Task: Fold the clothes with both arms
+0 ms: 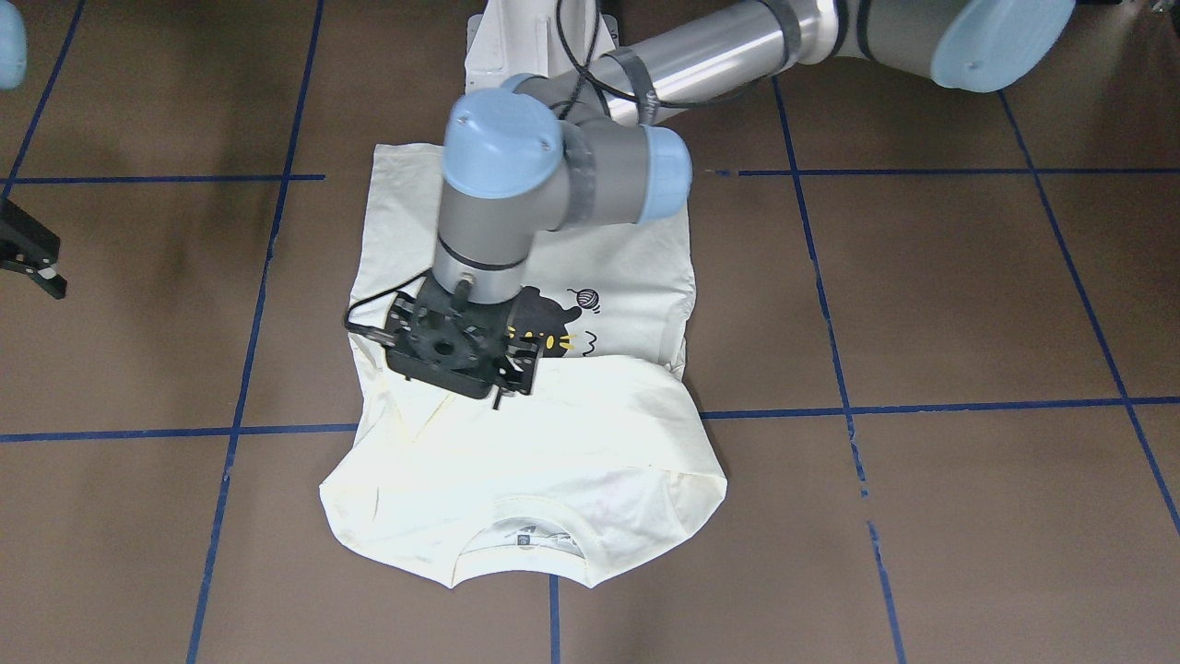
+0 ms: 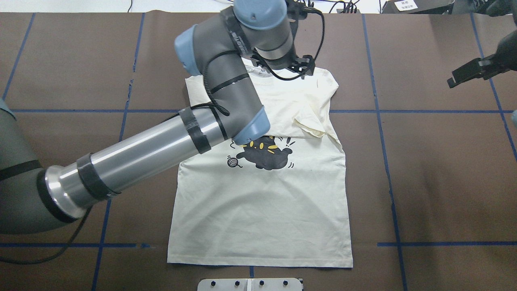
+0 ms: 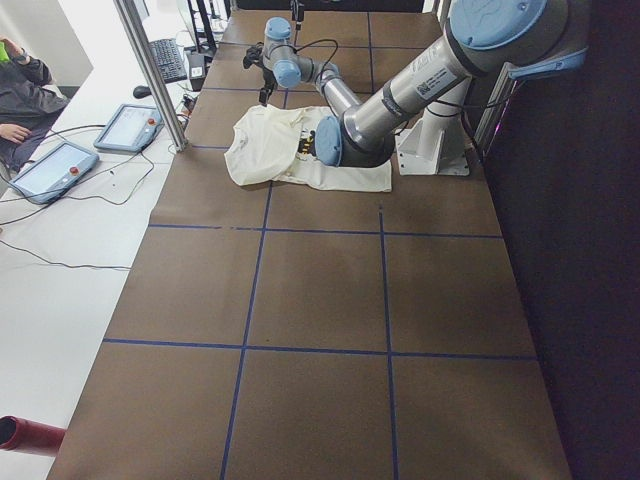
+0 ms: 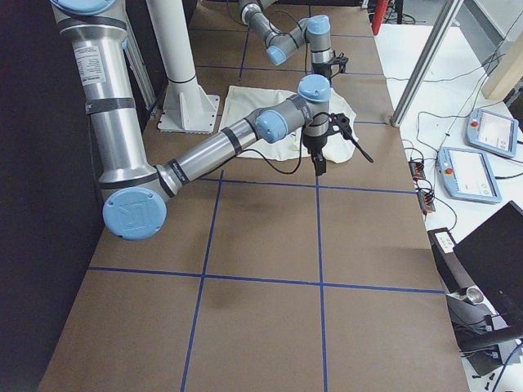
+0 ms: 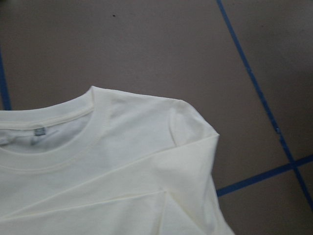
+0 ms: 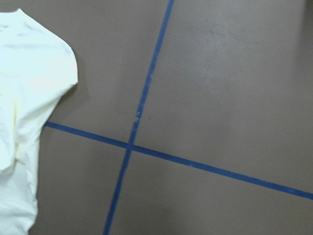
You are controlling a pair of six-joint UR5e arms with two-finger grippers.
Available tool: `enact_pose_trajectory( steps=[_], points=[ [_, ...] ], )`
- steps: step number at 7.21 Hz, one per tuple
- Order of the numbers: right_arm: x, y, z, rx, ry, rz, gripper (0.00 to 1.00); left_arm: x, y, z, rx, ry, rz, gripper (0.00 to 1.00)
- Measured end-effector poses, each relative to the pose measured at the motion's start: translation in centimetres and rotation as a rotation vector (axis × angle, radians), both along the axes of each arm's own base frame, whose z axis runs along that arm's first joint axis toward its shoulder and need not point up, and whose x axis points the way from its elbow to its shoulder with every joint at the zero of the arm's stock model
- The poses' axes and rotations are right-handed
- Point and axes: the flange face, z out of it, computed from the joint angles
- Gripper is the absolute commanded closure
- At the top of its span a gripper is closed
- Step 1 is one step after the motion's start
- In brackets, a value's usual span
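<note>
While the cream cat-print T-shirt [image 2: 262, 210] lies mid-worktop, the black left end effector [image 1: 493, 373] hovers over its collar [image 5: 73, 147], seemingly to grip, spread indiscernible; the right end effector [image 1: 46, 258] waits wide near the right edge.

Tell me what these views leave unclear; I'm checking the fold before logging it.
- Left gripper: fingers hidden under its own wrist in front and overhead views; open or shut unknown.
- Cat print: upper part covered by the folded-over top of the T-shirt and, overhead, the left arm.
- Collar label: too small and blurred to read, wrist view included.
- Right gripper: partly cut off by the front view's left edge.
</note>
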Motion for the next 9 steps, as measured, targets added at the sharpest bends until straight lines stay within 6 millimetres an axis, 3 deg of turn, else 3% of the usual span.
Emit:
enact_pose_trajectory(
  steps=[2, 4, 5, 6, 7, 9],
  points=[
    [-7.5, -1.3, -5.5, 0.015, -0.004, 0.016, 0.01, -9.1, -2.2, 8.3, 0.094, -0.098, 0.044, 0.0],
    [-17.6, -1.3, -10.2, -0.027, 0.02, 0.107, 0.04, -17.5, -3.4, 14.8, 0.182, -0.175, 0.066, 0.0],
    [-23.1, -1.8, -12.2, -0.048, 0.045, 0.168, 0.14, -21.0, -3.8, 18.0, 0.214, -0.195, 0.098, 0.0],
    [-28.2, -2.2, -13.8, -0.065, 0.074, 0.227, 0.23, -23.7, -4.2, 20.5, 0.241, -0.211, 0.124, 0.0],
    [-32.6, -2.1, -14.9, -0.083, 0.098, 0.287, 0.24, -25.6, -4.4, 22.4, 0.254, -0.225, 0.135, 0.0],
    [-38.6, -0.4, -15.5, -0.094, 0.138, 0.387, 0.31, -26.8, -4.5, 23.7, 0.254, -0.232, 0.139, 0.0]
  ],
)
